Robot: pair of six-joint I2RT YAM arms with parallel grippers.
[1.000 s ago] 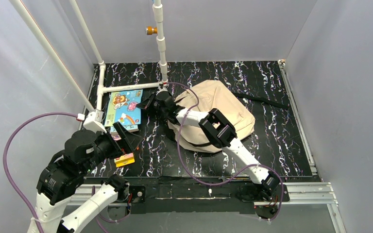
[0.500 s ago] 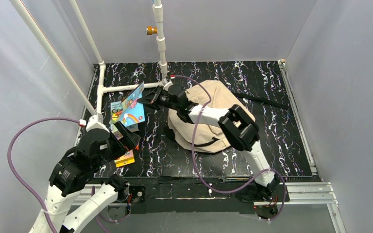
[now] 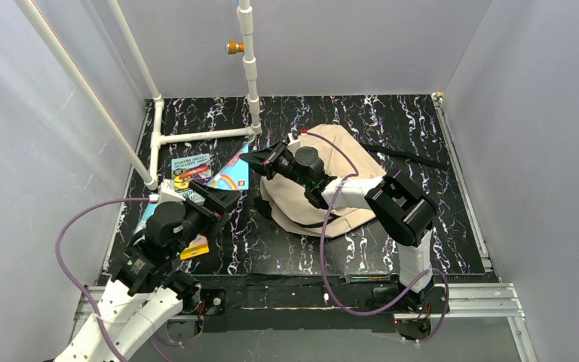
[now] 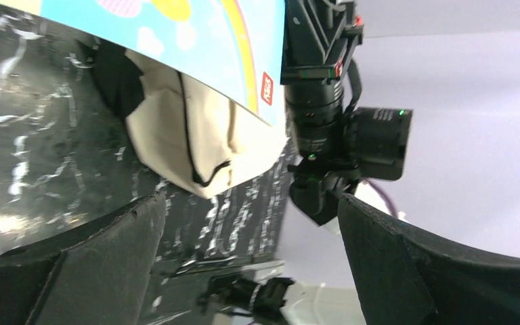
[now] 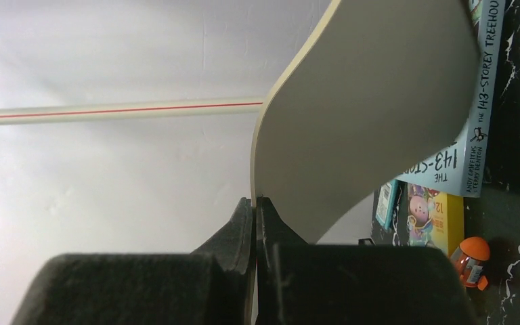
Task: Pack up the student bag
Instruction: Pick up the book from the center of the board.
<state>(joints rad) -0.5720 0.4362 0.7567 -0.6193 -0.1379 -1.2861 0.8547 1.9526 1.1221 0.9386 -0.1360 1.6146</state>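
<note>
At mid-table the student bag (image 3: pixel 344 151) is lying slumped, soft, probably best seized at its opening rim, while the right gripper (image 3: pixel 260 160) is pinching a thin book (image 3: pixel 234 175) just left of it and the left gripper (image 3: pixel 225 199) is gaping empty.

Tilted book (image 3: pixel 235 178) between left gripper (image 3: pixel 225 200), bag (image 3: pixel 343 154)

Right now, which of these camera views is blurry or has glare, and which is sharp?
Top external: evenly lit and sharp, no harsh shadows around the student bag. Left wrist: its own fingers are dark blurs up close, a pale sheen on the table, the blue book crisp. Right wrist: fingers soft, yet the treehouse book's spine reads clearly.
</note>
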